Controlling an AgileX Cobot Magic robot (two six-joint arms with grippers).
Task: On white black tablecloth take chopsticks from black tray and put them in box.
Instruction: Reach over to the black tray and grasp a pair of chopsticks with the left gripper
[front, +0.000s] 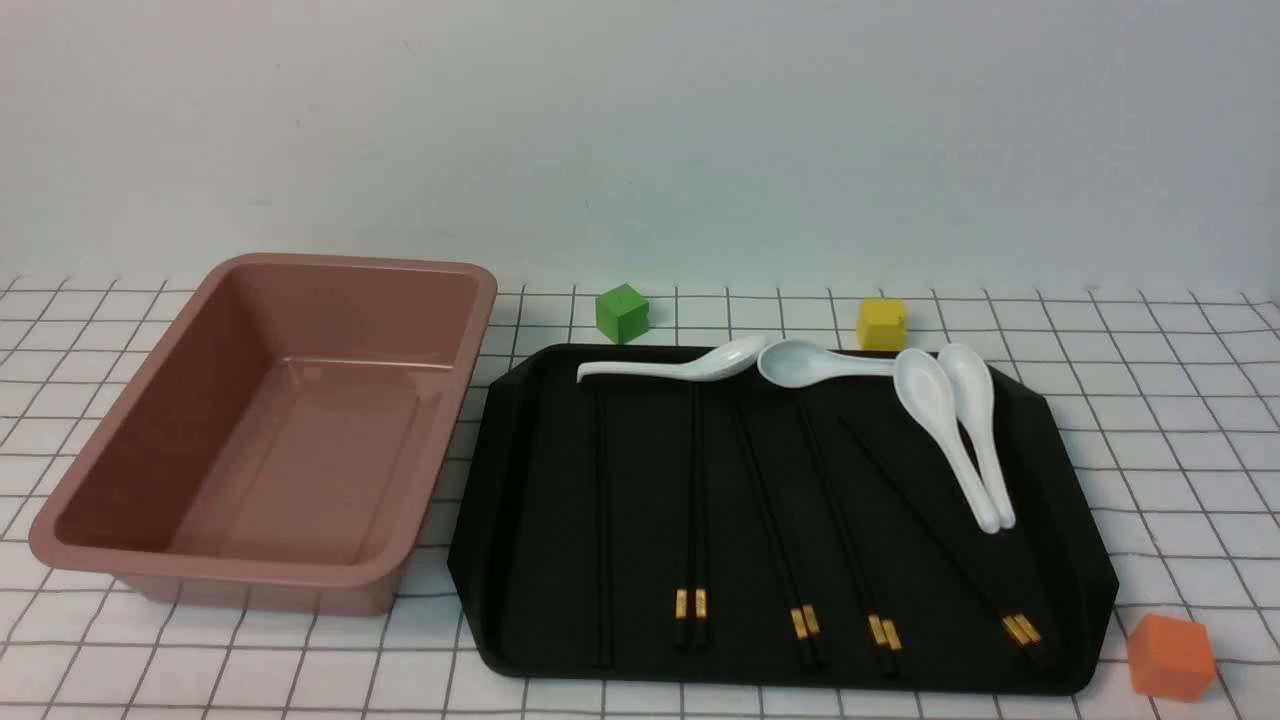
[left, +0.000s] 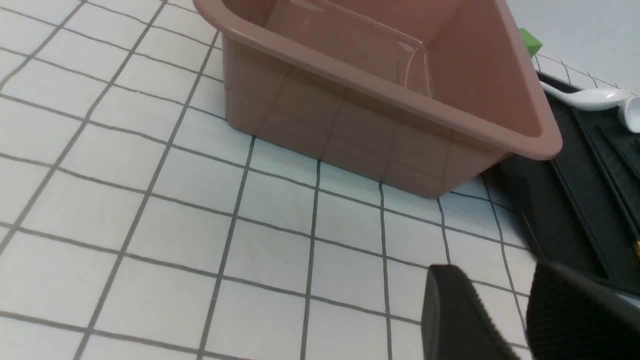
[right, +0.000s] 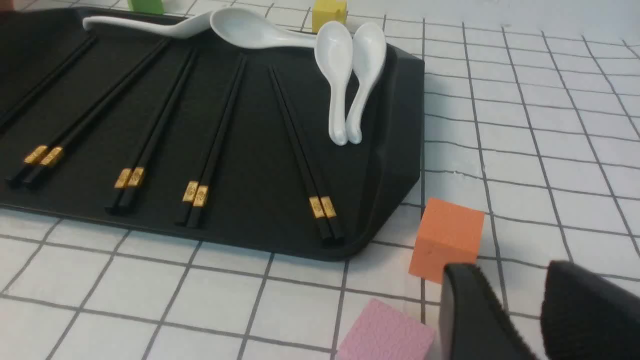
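Both with fingers parted and empty: left gripper (left: 497, 280) near box (front: 300, 450), right gripper (right: 512, 280) near black tray (front: 640, 500); chopsticks (front: 601, 520) spread across the tray.

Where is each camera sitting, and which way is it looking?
Front: sits between the arms, facing forward over the box and black tray; no robot part shows.
Left wrist: on the left arm, looking down at the box's corner and tablecloth; left fingers show.
Right wrist: on the right arm, facing the tray's end and orange cube; right fingers show.
Shared: all three see the green cube.
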